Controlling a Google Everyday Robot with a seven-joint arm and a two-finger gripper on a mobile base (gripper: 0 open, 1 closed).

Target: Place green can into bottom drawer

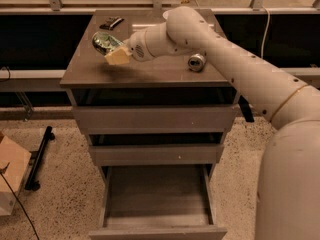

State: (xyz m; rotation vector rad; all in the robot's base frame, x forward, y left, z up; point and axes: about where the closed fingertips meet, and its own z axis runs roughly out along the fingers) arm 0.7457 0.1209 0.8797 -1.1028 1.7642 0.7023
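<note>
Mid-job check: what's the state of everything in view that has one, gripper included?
gripper: over the left side of the cabinet top, shut on the green can.
green can: held, tilted, not yet in the drawer.
bottom drawer: pulled open, nothing inside.
two upper drawers: closed.
silver can: lying on its side on the cabinet top.

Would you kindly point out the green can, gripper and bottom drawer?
green can (101,40): camera view, its shiny end.
gripper (110,48): camera view, between fingertips at the can, above cabinet's (150,70) left.
bottom drawer (157,196): camera view, its bare floor.
</note>
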